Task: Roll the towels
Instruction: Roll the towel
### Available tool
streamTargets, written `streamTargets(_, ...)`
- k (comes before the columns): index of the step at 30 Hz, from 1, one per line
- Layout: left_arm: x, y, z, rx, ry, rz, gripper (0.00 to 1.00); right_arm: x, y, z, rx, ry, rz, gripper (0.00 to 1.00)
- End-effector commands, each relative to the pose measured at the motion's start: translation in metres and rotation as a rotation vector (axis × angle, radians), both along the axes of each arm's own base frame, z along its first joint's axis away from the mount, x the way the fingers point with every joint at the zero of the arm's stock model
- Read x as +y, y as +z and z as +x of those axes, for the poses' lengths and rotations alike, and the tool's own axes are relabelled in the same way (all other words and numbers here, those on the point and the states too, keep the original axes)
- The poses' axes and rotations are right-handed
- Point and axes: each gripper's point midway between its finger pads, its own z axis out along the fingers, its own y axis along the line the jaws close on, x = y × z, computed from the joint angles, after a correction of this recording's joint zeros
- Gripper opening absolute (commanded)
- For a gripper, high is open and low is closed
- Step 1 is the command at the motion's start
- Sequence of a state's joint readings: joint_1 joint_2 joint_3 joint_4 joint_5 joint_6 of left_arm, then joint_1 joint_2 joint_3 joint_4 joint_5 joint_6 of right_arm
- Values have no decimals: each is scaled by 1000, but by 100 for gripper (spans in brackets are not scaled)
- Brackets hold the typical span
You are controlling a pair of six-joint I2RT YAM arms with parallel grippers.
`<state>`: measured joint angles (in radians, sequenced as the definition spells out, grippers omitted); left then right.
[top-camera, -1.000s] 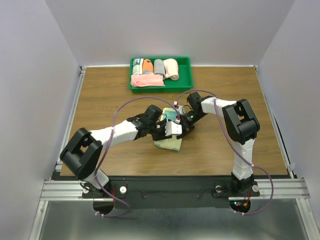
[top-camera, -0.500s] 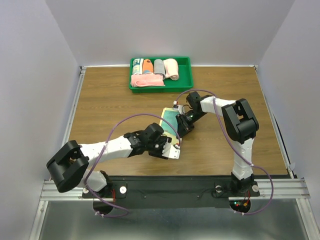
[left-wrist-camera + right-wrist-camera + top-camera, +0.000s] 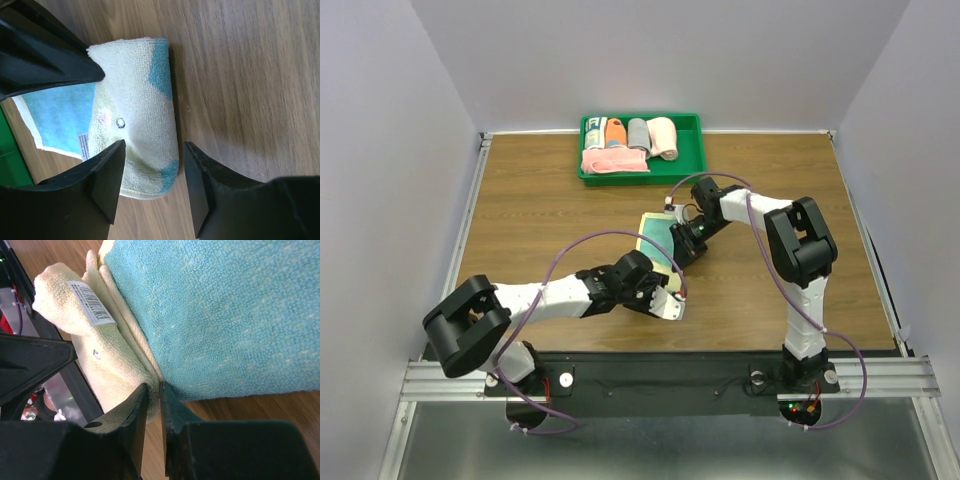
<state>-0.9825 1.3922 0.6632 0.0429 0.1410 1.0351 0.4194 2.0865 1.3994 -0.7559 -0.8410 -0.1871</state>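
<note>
1. While your right end effector [image 3: 152,392] pinches the teal towel [image 3: 225,315] by its pale edge, the towel lies mid-surface [image 3: 770,200], its near end rolled.
2. Your left end effector [image 3: 153,150] hangs released at that roll.

white sewn-in tag [image 3: 90,302] on pale yellow edge of teal towel [image 3: 225,315]: black barcode bars clear, any print beside them too small to read. left wrist view: same tag seen edge-on by blue field, lines of fine print blurred, unreadable. small dark ring mark [image 3: 120,123] printed on rolled part of towel, no letters in it. top view: printed white-green item [image 3: 594,131] in green tray [image 3: 692,150], print too small to read. no brand, word or number legible.
</note>
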Motion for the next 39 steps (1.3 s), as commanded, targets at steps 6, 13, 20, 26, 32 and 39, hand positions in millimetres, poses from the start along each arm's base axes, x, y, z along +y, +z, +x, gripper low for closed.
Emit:
streamTargets(6,-6,-2,4,-27,-4,-11,61,9,44,15,-127,26,75,23)
streamTargets(13,-6,-1,2,-17,0,-22,61,14,56,16,-152,40,105,22)
streamTargets(20,-7,-2,2,-12,-5,-18,62,21,25,15,-106,65,60,19)
streamTargets(26,-6,-9,-1,5,-14,-4,62,24,30,16,-106,64,70,44)
streamTargets(32,-4,-9,-4,26,-4,-12,62,21,39,14,-121,53,64,48)
streamTargets(39,-1,-21,-5,36,-22,33,63,17,52,32,-152,5,59,49)
